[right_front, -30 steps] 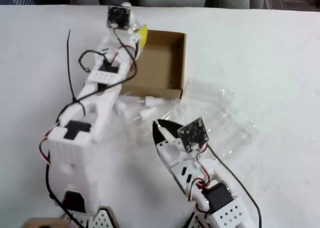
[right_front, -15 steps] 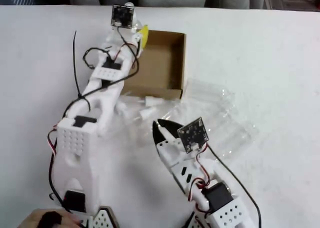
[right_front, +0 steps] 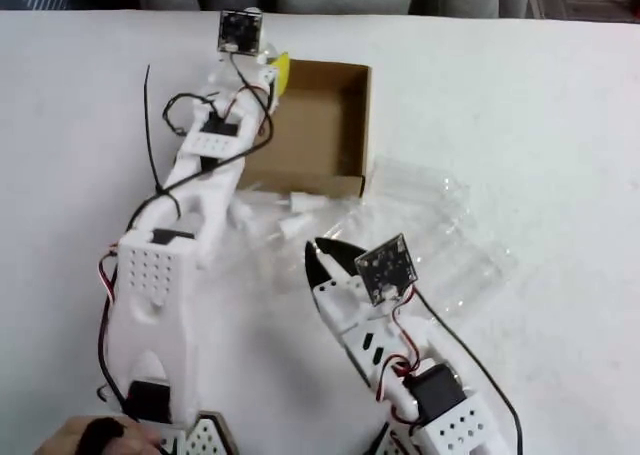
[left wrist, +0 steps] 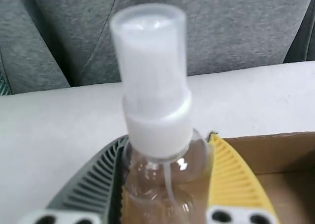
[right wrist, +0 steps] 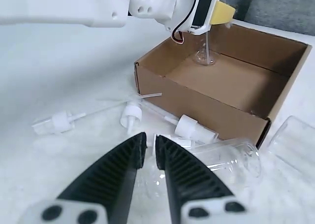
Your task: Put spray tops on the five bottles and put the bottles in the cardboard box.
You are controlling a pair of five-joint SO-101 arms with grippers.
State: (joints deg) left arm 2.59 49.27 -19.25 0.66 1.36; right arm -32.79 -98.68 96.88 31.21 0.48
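The white surface carries the cardboard box, which sits open with bare floor showing. The left arm stretches out to the box's far corner. Its left claw pinches a clear bottle around the shoulder, grey finger on one side and yellow on the other. The bottle already wears its spray top.

From the right wrist view, this bottle hangs upright inside the box walls. Its base is close to the floor, though whether it touches I cannot tell.

The right claw hovers low over the surface in front of the box. Its black fingers are pressed almost together and hold nothing. Just beyond it lie the loose bottles, clear and uncapped, beside the box's near corner. The loose spray tops are scattered along the box's front wall with their thin tubes pointing about.

The step in hand looks like setting the first finished bottle into the box. Next, the left claw should lower until the base rests, then spread and lift straight up, so the bottle does not tip. The right claw would need to spread before taking a loose bottle.
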